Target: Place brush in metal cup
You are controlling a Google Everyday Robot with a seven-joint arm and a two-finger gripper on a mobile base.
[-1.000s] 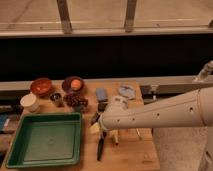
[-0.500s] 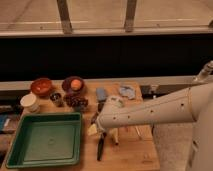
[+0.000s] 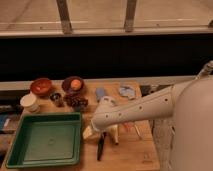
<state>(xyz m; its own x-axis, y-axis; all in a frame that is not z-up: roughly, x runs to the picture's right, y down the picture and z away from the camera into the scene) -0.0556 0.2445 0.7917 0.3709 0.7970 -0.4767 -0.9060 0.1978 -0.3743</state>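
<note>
The robot's white arm reaches in from the right and slants down toward the left over the wooden surface. Its gripper hangs low just past the right edge of the green tray, close above the wood. The fingers stand apart with nothing between them. The brush lies flat on the surface right beside the gripper. Its black handle runs toward the near edge, and its far end is tucked under the end of the arm, so I can't make out the head from here. Whether the fingers touch the brush I can't tell. A cream-coloured flat utensil lies just right of the handle. A thin reddish utensil lies a little further right, partly under the arm. The metal cup stands upright toward the far left of the surface, well apart from the brush and beyond the far edge of the tray. To its left is a white cup. Behind it are two reddish-brown bowls, the left bowl and the right bowl, the second with something orange inside. A heap of dark pieces sits just right of the metal cup. Two pale blue-grey items rest further right along the far side, beyond the arm.
</note>
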